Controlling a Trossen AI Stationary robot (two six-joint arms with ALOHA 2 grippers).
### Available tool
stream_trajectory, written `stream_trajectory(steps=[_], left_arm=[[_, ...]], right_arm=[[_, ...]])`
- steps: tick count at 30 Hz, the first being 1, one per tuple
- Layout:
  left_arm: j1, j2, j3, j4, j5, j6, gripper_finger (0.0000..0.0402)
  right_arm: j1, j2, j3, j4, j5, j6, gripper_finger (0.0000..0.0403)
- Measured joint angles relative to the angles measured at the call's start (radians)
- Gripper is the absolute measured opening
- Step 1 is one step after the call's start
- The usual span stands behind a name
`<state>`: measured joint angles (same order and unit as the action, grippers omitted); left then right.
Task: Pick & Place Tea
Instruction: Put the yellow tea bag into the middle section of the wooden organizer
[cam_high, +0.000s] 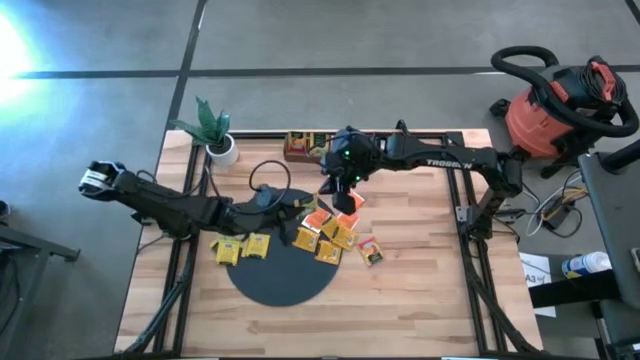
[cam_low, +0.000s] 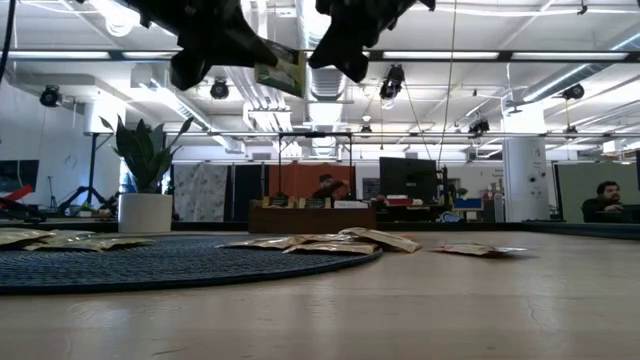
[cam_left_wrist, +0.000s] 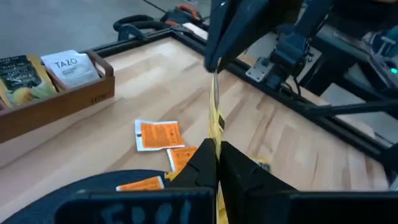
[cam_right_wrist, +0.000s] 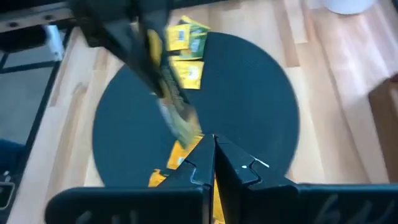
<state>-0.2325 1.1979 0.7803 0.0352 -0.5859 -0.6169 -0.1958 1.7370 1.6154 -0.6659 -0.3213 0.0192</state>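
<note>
One yellow tea packet (cam_left_wrist: 214, 112) hangs in the air between my two grippers, above the far rim of the black round mat (cam_high: 280, 270). My left gripper (cam_left_wrist: 217, 149) reaches in from the table's left and is shut on one end of it. My right gripper (cam_right_wrist: 213, 140) comes from the right and is shut just short of the other end. Several more yellow and orange tea packets (cam_high: 330, 235) lie flat on the mat and on the wood beside it. The wooden compartment tray (cam_high: 305, 146) stands at the far edge. My left gripper pinches one end of the yellow packet (cam_left_wrist: 216, 138) between its two fingers, coming nearly level from the table's left. The packet stands on edge and is lifted clear of the mat. My right gripper holds nothing between its two fingers, slanting down from the far right. The packet (cam_low: 283, 70) reaches toward my right gripper, high above the table.
A potted plant (cam_high: 215, 135) stands at the far left corner. The tray (cam_left_wrist: 56, 93) holds upright tea packets. A red shop vacuum (cam_high: 555, 110) sits off the table's right. The near half of the table shows bare wood.
</note>
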Motion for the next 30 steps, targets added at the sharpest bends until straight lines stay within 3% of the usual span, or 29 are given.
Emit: stream_trajectory(steps=[6,19,30], left_arm=[[0.013,0.035,-0.001,-0.029,0.054,0.007,0.0005],[0.058,0.053,-0.001,0.061,0.149,0.070,0.0005],[0.076,0.053,-0.001,0.076,0.183,0.088,0.0005]], right_arm=[[0.022,0.000,0.000,-0.006,-0.001,-0.022,0.0036],[0.041,0.000,0.000,-0.004,0.007,0.081,0.0163],[0.068,0.000,0.000,-0.004,0.008,0.063,0.0162]])
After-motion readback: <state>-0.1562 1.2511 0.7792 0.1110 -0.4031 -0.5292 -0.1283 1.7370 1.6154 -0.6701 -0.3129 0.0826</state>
